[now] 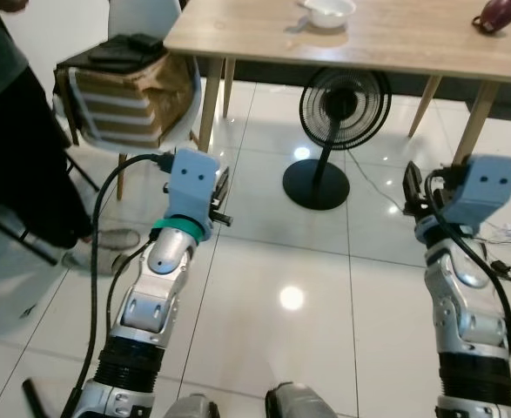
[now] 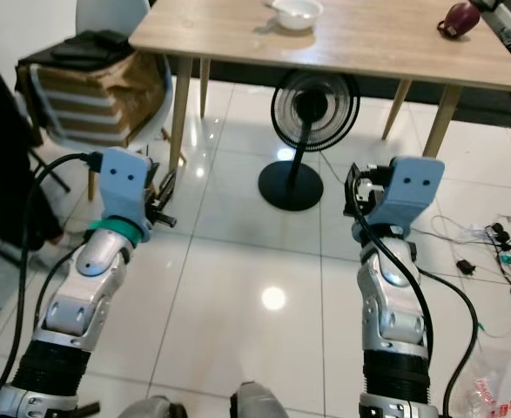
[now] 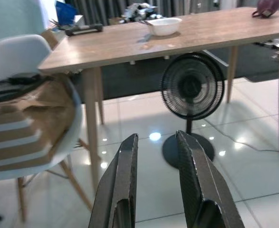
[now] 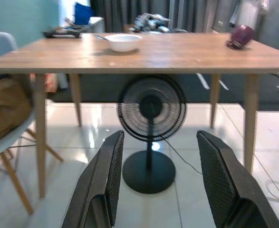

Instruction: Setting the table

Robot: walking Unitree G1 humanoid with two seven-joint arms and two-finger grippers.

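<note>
A white bowl (image 1: 328, 12) sits on the wooden table (image 1: 394, 43) ahead of me, nearer its near side. A dark maroon mug-like object (image 2: 458, 17) rests at the table's right end. Both arms are raised over the tiled floor, short of the table and higher than its top, with their fingers pointing toward it. My left gripper (image 3: 156, 140) is open by a narrow gap with nothing in it. My right gripper (image 4: 159, 135) is open wider and holds nothing.
A black pedestal fan (image 1: 342, 109) stands under the table between its legs. At the left, a white chair carries a cardboard box (image 1: 124, 96), and a person in dark clothes (image 1: 11, 131) stands beside it. Cables (image 2: 499, 239) lie on the floor at the right.
</note>
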